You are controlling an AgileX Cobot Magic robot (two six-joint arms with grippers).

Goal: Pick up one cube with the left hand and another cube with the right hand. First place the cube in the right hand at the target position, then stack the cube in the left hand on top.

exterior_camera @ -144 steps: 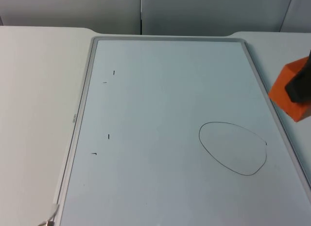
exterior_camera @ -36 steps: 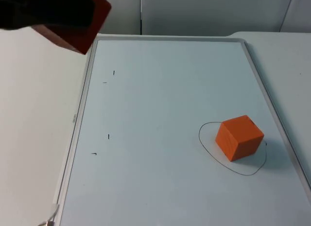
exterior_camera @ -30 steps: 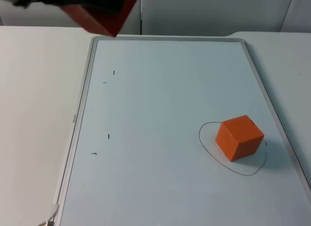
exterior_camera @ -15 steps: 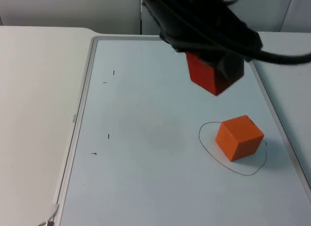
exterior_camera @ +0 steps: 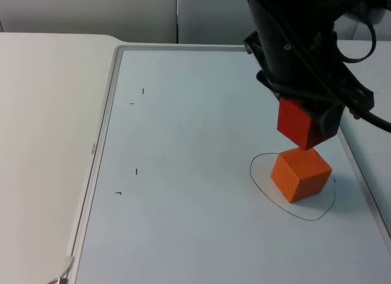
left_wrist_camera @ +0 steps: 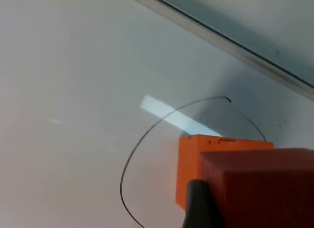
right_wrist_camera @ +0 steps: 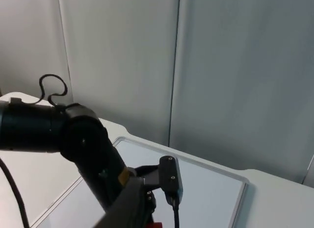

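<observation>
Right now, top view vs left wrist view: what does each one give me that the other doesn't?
Top view alone: the left gripper on its arm, the red cube just above the orange cube, small pen ticks and the whiteboard's left frame. Left wrist view alone: a close look at the drawn outline beside the orange cube, with a bright reflection across it. Both: both cubes, the outline, the board.

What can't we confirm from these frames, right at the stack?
- Left gripper fingers: in the top view only one can be seen under the arm's body; the red cube hangs beneath.
- Gap between red cube and orange cube: the top view's angle makes them overlap; touching or not, cannot tell.
- Orange cube's top in the left wrist view: the red cube covers much of it.
- Drawn outline: its far side sits behind the orange cube.
</observation>
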